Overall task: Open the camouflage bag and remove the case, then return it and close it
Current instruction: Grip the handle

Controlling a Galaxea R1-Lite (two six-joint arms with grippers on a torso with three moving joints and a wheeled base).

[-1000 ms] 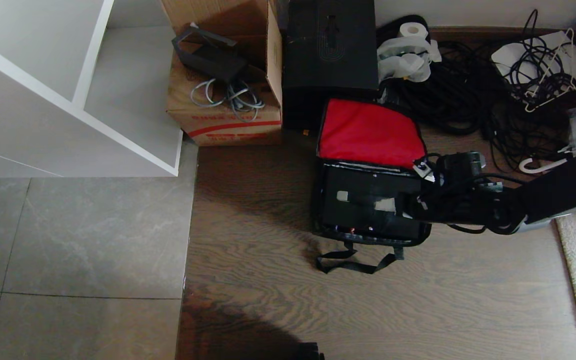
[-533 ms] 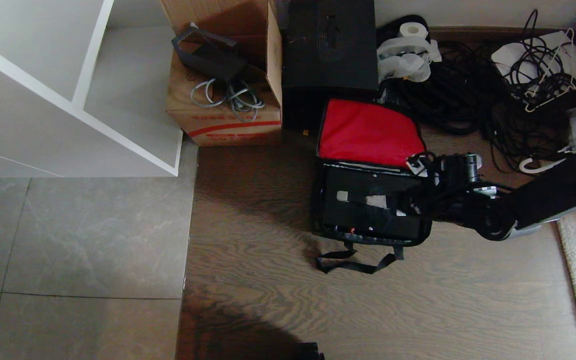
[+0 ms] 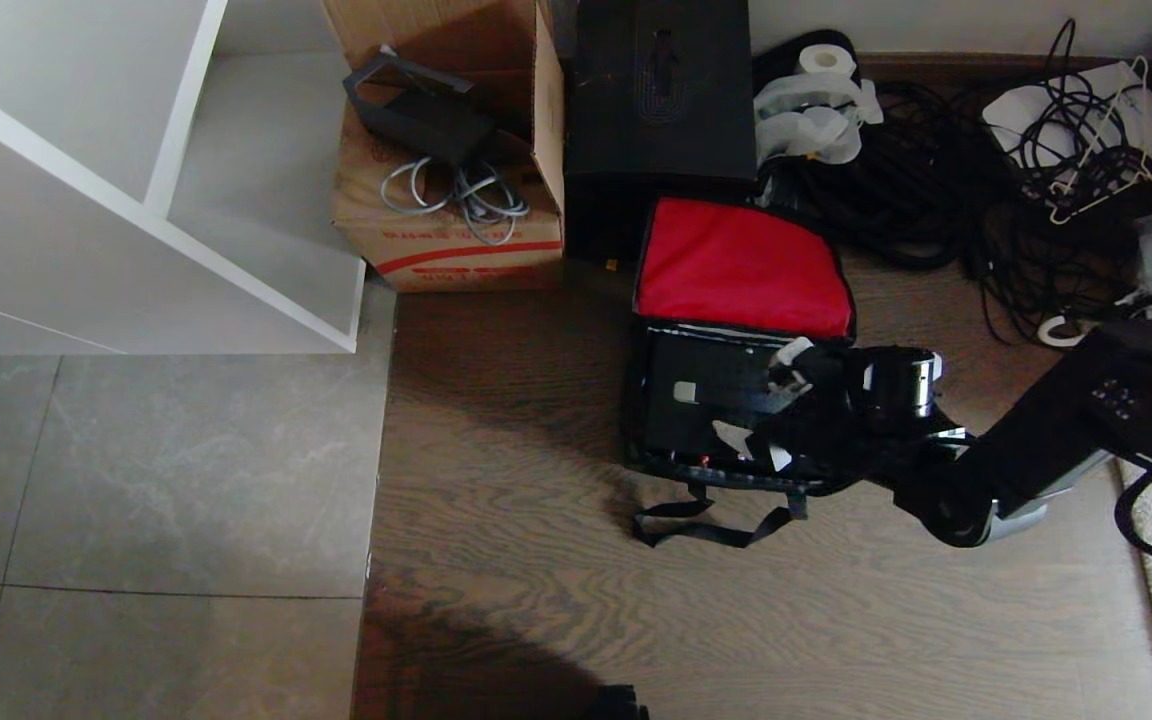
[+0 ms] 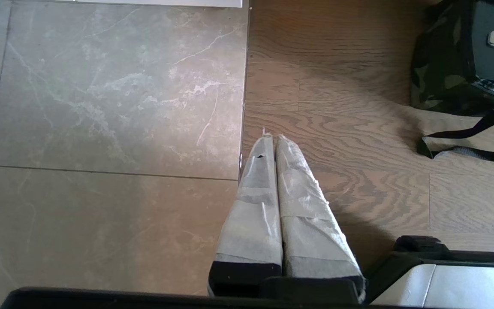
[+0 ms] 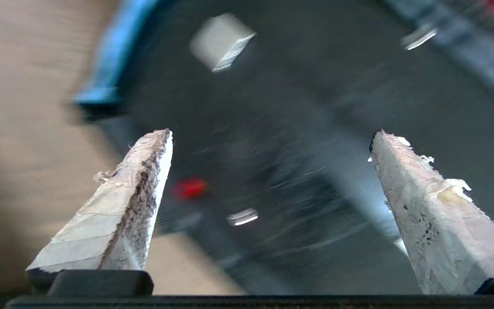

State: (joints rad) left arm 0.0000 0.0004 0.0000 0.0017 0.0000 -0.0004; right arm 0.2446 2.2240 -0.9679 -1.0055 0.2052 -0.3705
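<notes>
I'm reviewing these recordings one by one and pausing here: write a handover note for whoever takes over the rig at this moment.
Right gripper: open and empty, poised over the open bag.
Left gripper: shut, parked over the bare floor, away from the work.
Green camouflage fabric bag: on the wooden floor, its red-lined lid folded back.
Black rectangular hard case: sits inside the bag, silver-ended handle up.
Done: bag is open. Whether the case has already been out and returned cannot be told from this moment.
Left: if not yet removed, lift the case out and return it; then close the lid.
</notes>
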